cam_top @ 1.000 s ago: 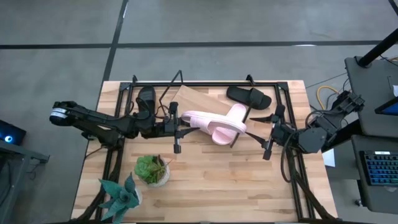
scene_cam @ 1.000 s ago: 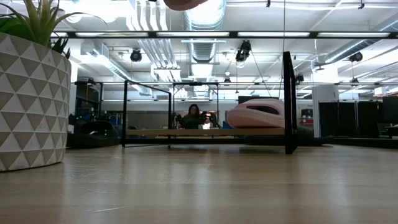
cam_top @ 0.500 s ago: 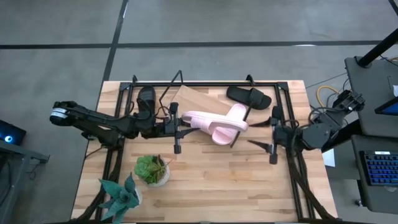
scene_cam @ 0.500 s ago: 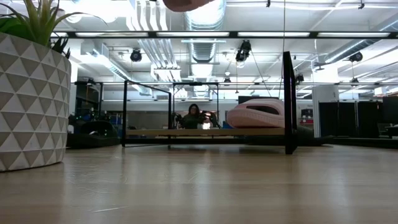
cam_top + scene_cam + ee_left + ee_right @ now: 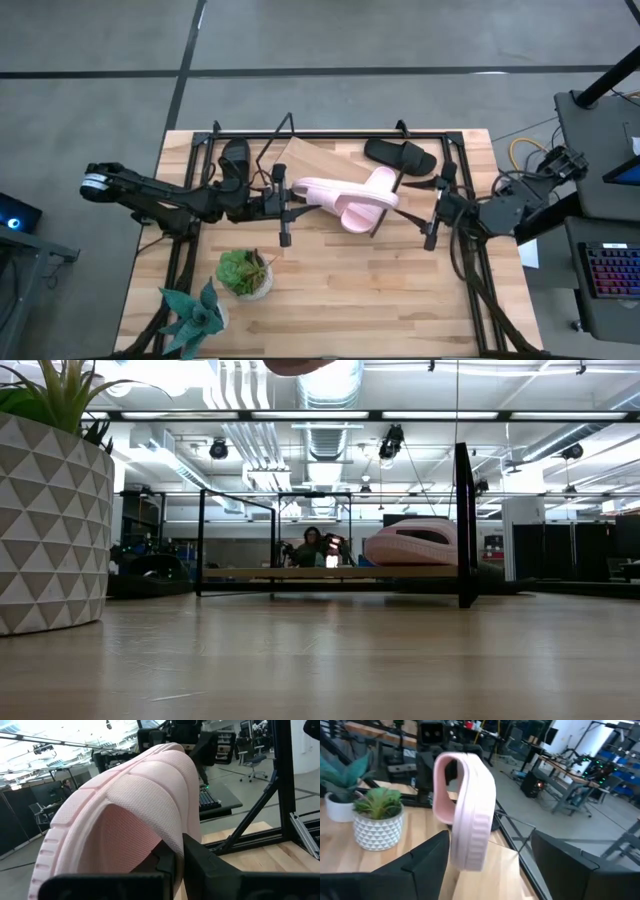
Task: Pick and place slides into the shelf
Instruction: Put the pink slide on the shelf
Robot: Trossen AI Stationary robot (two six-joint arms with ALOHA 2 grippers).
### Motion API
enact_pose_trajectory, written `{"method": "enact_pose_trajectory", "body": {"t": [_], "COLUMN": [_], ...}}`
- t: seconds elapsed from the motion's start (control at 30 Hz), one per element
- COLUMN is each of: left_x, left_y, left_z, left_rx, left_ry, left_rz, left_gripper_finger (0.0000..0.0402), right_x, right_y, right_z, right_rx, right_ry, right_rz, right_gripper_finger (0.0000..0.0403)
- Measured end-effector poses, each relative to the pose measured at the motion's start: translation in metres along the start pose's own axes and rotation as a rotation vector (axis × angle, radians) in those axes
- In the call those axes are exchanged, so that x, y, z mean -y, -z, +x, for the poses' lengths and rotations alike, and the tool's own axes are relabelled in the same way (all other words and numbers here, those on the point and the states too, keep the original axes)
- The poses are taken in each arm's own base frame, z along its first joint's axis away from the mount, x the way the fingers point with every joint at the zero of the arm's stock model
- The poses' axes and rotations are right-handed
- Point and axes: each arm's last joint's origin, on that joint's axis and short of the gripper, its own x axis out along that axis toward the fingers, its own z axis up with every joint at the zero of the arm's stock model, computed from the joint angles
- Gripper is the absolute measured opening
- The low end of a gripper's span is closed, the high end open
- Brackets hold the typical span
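- Slides: one pale pink slide (image 5: 322, 190) was held above the table, clamped at its left end by the left gripper (image 5: 288, 193), whose fingers were closed on it.
- A second pink slide (image 5: 368, 203) lay just right of the first, overlapping it, near the shelf (image 5: 318, 158) board's right edge.
- One black slide (image 5: 400, 155) lay at the far right of the shelf frame; another black slide (image 5: 235, 158) sat at the far left.
- The right gripper (image 5: 436, 210) hovered to the right of the pink slides, its fingers spread wide and holding nothing.
- The right wrist view faced the held pink slide edge-on.
- Two potted plants (image 5: 246, 272) stood on the near left of the table (image 5: 380, 300).
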Motion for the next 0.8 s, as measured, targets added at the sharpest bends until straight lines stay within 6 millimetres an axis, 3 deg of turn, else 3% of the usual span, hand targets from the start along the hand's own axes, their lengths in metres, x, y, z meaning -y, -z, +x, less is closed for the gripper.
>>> {"method": "enact_pose_trajectory", "body": {"t": [0.27,0.43,0.63,0.8], "left_x": [0.0,0.0,0.0,0.0], "left_y": [-0.001,-0.001,-0.001,0.0], "left_z": [0.0,0.0,0.0,0.0], "left_rx": [0.012,0.013,0.011,0.005], "left_ry": [-0.001,0.0,0.0,0.002], "left_rz": [-0.002,0.019,0.018,0.018], "left_gripper_finger": [0.0,0.0,0.0,0.0], "right_x": [0.0,0.003,0.006,0.005], "right_y": [0.003,0.0,0.0,0.0], "right_z": [0.019,0.026,0.03,0.031], "right_rx": [-0.031,-0.017,-0.012,-0.014], "right_ry": [0.024,0.019,0.023,-0.007], "right_rz": [0.003,0.036,0.05,0.031], "right_gripper_finger": [0.0285,0.027,0.0208,0.0114]}}
